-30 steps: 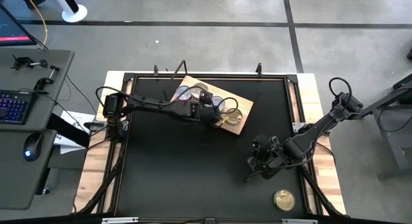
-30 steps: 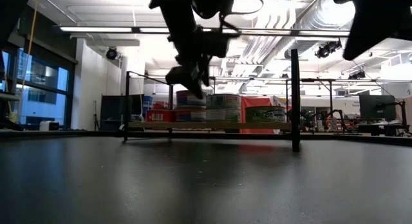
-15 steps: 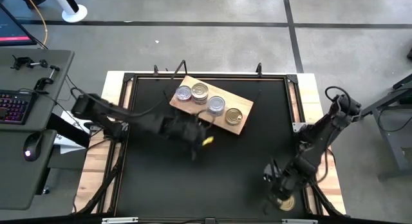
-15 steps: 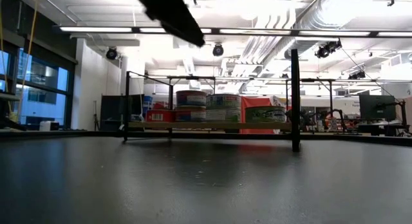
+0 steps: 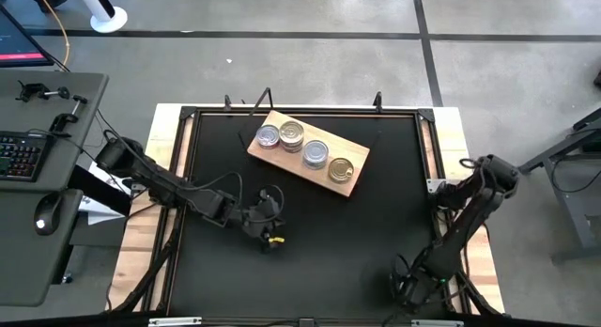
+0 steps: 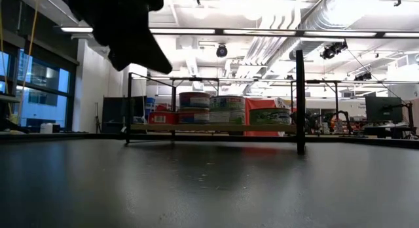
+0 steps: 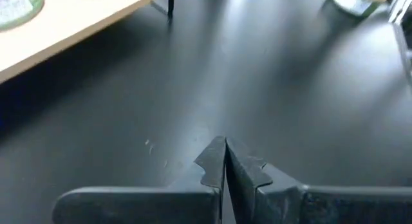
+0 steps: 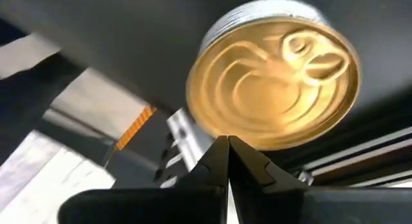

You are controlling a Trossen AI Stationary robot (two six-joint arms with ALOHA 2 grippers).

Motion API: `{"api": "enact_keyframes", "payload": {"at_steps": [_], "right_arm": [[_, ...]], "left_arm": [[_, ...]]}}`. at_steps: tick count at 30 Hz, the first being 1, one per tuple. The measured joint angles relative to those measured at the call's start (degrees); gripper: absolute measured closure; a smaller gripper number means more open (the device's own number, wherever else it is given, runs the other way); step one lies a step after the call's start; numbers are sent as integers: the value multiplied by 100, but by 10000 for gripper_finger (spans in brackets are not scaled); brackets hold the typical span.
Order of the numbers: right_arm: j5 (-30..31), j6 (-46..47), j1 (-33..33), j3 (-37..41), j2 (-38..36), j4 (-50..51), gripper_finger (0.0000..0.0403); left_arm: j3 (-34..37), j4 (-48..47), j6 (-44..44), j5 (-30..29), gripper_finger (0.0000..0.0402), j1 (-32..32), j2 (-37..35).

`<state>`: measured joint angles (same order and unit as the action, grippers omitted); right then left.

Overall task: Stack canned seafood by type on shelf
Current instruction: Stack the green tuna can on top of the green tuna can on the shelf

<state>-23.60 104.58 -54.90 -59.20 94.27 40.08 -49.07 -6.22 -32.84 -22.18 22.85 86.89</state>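
Gold-lidded tin (image 8: 273,73) on black tabletop (image 5: 310,252) at near right corner, just ahead of right gripper (image 8: 228,147), jaws pressed together, empty. Left gripper (image 5: 269,235) low at centre-left, jaws likewise closed, empty. Six tins (image 5: 304,148) farther back on shelf (image 5: 355,179).

You see two dark, slender jointed arms trailing black cables; the left pincer (image 5: 270,235) bears a small yellow mark, and its fingers (image 7: 212,163) are matte black wedges.
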Motion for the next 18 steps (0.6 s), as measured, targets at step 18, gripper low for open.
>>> {"api": "enact_keyframes", "payload": {"at_steps": [18], "right_arm": [[1261,-1827,1345,-26,598,-455,403]], "left_arm": [[-1,-38,-477,167,401,193,-2]]}}
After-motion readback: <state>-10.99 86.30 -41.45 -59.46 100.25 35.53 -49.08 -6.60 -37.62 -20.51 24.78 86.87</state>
